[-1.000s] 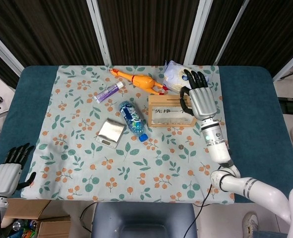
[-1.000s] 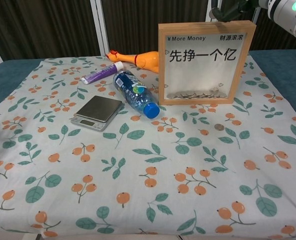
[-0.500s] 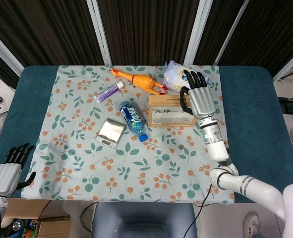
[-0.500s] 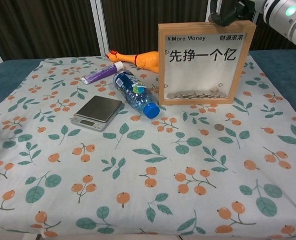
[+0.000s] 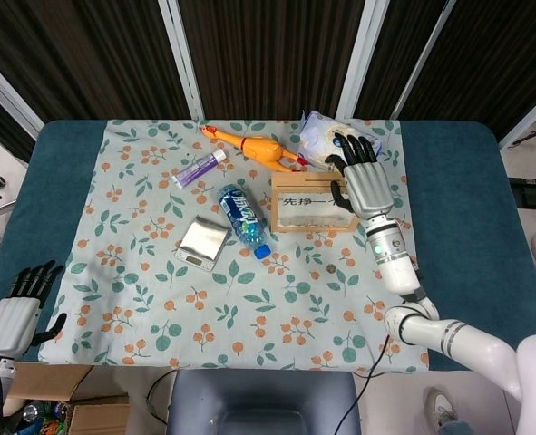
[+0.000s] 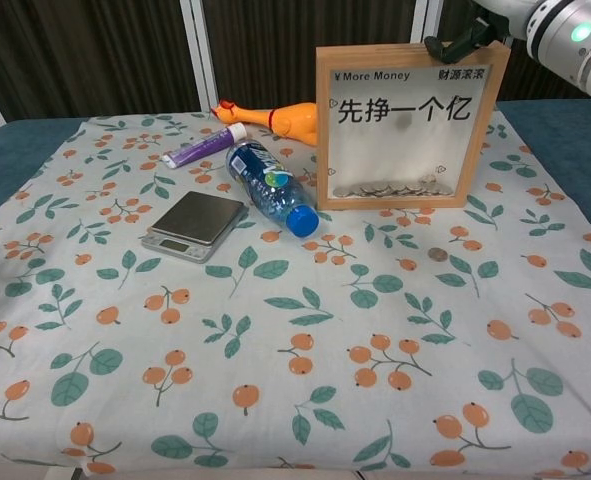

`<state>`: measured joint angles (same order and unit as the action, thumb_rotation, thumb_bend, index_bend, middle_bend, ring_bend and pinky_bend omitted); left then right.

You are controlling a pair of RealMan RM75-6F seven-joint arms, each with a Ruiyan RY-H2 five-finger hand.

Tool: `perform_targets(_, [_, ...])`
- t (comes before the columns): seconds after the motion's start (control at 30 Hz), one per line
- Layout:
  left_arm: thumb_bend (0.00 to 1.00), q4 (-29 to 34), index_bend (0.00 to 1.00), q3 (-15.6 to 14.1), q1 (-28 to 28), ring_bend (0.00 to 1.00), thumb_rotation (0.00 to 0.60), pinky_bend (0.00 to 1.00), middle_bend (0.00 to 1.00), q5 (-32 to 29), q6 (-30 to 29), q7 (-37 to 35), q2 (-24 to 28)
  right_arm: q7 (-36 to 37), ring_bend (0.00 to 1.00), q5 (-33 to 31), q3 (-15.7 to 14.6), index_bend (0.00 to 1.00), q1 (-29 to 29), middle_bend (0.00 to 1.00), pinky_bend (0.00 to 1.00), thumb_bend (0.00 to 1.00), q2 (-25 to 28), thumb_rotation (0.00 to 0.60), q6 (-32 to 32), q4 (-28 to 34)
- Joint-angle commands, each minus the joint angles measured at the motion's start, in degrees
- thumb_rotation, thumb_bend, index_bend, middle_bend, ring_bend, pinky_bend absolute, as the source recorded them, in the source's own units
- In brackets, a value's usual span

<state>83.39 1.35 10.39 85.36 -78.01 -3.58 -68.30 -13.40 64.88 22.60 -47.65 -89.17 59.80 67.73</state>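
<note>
Frame (image 5: 314,202): upright, right hand (image 5: 359,185) over its top edge, fingers spread, holding nothing; a nudge could tip it onto bottle (image 5: 244,216); left hand (image 5: 14,317) idle, fingers apart

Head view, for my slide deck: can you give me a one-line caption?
Right hand over the wooden coin bank; bottle, scale and rubber chicken beside it.

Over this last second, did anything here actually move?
Only a little. The right robot hand shifted slightly toward the far edge above the wooden coin frame, and a dark spot, perhaps a falling coin, now shows behind its pane. The left robot hand, bottle, scale and loose coin stayed put.
</note>
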Motion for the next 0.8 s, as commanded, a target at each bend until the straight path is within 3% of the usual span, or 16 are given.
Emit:
perform_targets(0.03, [0.37, 0.1, 0.00, 0.0, 0.0, 0.00, 0.600, 0.00, 0.00, 0.0, 0.0, 0.1, 0.1, 2.2, 0.00, 1.8, -0.2, 0.01, 1.0, 0.12, 0.00, 0.61, 0.9, 0.600, 2.6, 1.7])
perform_targets(0.23, [0.37, 0.3, 0.00, 0.1, 0.0, 0.00, 0.600, 0.00, 0.00, -0.2, -0.1, 0.1, 0.2, 5.7, 0.00, 9.2, -2.5, 0.00, 6.4, 0.11, 0.00, 0.61, 4.4, 0.600, 13.4, 8.7])
perform_targets(0.43, [0.37, 0.3, 0.00, 0.1, -0.1, 0.00, 0.600, 0.00, 0.00, -0.1, -0.4, 0.0, 0.3, 8.0, 0.00, 22.0, -12.0, 0.01, 14.4, 0.10, 0.00, 0.55, 7.4, 0.600, 25.0, 11.5])
perform_targets(0.6, [0.37, 0.0, 0.00, -0.1, -0.4, 0.00, 0.600, 0.00, 0.00, 0.0, -0.6, -0.1, 0.1, 9.0, 0.00, 26.7, -20.0, 0.02, 21.7, 0.10, 0.00, 0.47, 6.1, 0.600, 30.1, 5.9])
perform_targets(0.8, [0.37, -0.5, 0.00, -0.2, -0.3, 0.00, 0.600, 0.00, 0.00, 0.5, -0.9, -0.3, -0.5, 11.5, 0.00, 23.6, -23.4, 0.00, 25.7, 0.06, 0.00, 0.41, 0.6, 0.600, 25.0, -4.4])
